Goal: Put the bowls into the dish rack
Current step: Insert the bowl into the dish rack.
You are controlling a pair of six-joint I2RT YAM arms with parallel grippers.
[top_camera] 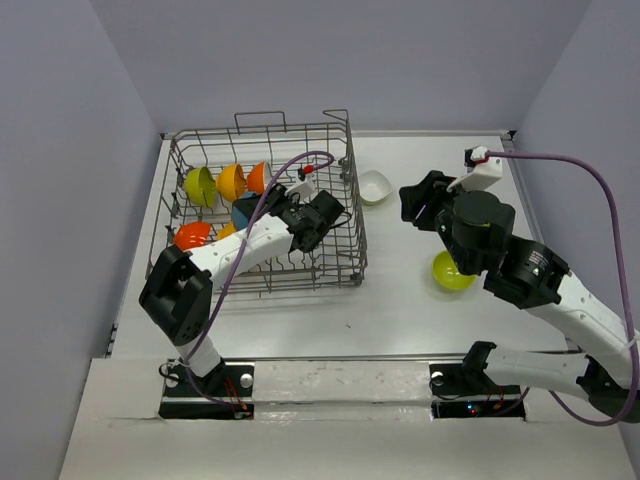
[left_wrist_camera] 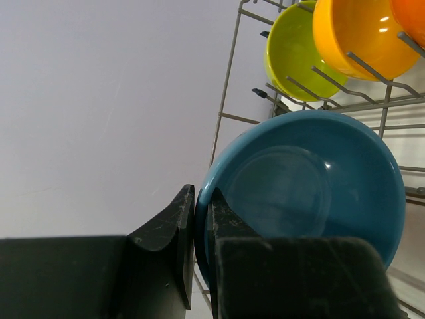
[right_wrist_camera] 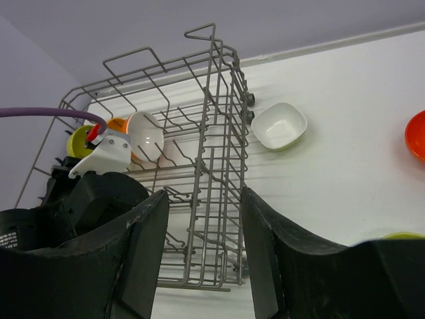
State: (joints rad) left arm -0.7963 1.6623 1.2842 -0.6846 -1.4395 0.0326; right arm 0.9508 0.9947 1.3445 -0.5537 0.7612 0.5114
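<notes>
Currently clamping the left end effector [left_wrist_camera: 201, 216] on the thin rim of the teal bowl [left_wrist_camera: 305, 193] inside the dish rack [top_camera: 356, 205], with the right end effector [right_wrist_camera: 204, 199] spread empty above the worktop [top_camera: 400, 315]; probably light, rigid, glossy-slick and chippable, so best pinched at the rim.

Left jaws pinched, right jaws wide

Dish rack [top_camera: 258, 282] is showing grey; teal blue bowl [left_wrist_camera: 312, 193], lime green bowl [top_camera: 199, 186] and orange-yellow bowl [top_camera: 231, 181] are gleaming glossy; white bowl [top_camera: 374, 186] is matching white counter [top_camera: 400, 310].
</notes>
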